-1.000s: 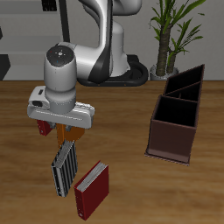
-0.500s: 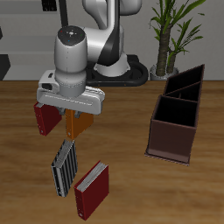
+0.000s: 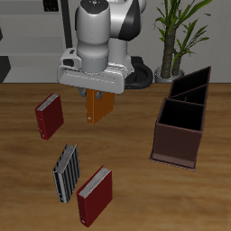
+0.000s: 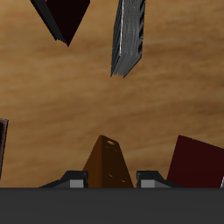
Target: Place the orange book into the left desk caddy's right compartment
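1. The orange book (image 3: pixel 97 107) hangs clear above the tabletop (image 3: pixel 126 176), clamped between the fingers (image 4: pixel 77 182) of the gripper (image 3: pixel 96 92); the wrist view shows it wedged between both pads.
2. Its long axis points straight down from the fingers, spine vertical, so it is already oriented for dropping into a slot.
3. The left desk caddy (image 3: pixel 180 117) stands well apart from the book, sideways across the tabletop, with nothing between them.
4. The caddy's walls rise taller than the standing books; judging by this, the book's lower edge must clear the rim before descending.
5. Near the caddy, only a potted plant (image 3: pixel 176 32) stands behind it.
6. Below the book stand a dark red book (image 3: pixel 49 116), a striped book (image 3: pixel 66 172) and another red book (image 3: pixel 94 195), all away from the caddy.
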